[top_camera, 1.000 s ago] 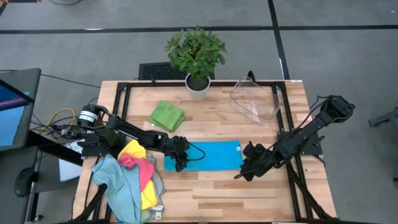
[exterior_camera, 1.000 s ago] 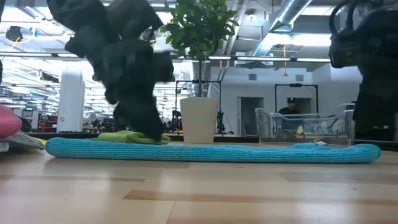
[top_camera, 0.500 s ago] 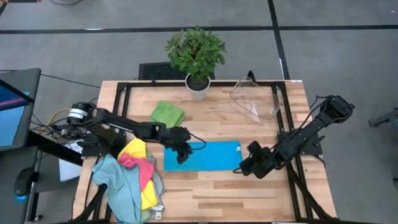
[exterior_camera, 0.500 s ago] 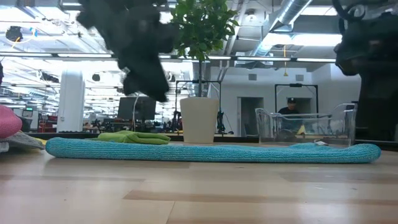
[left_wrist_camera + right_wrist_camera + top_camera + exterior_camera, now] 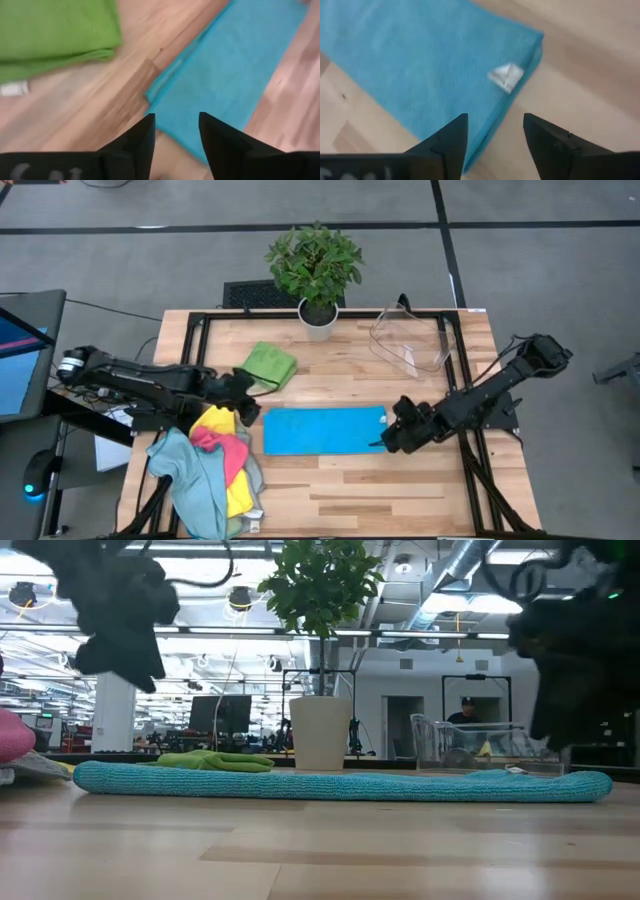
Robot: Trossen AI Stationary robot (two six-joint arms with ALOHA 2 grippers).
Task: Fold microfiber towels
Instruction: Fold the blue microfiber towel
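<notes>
The left arm is pulling back from the blue towel point(image 5: 325, 430): the left gripper point(image 5: 247, 402), which was over the cloth's left end a second ago, is now sitting off that end above bare wood, and the right gripper point(image 5: 392, 435) is hanging just past the right end instead of below it. That towel is lying folded into a long flat rectangle across the middle of the wooden table point(image 5: 400, 490), its ribbed, nubby pile showing as a low rounded roll from table height point(image 5: 340, 783). A small white tag point(image 5: 505, 76) is sticking up near one corner, ahead of the right gripper's open jaws, which are holding nothing; the cloth's edge is running between and beyond them. The left gripper's jaws are also standing apart and empty, with the towel's corner just ahead of them and a folded bright green towel point(image 5: 55, 35) farther beyond, its soft square shape resting apart from the blue one on the pale planks. Beside the left gripper, a loose heap of pink, yellow and pale teal towels point(image 5: 215, 470) is slumping in rumpled folds at the table's left side. Behind the blue towel, a white pot with a leafy plant point(image 5: 317, 275) and a clear plastic bin point(image 5: 408, 342) are standing at the far edge.
</notes>
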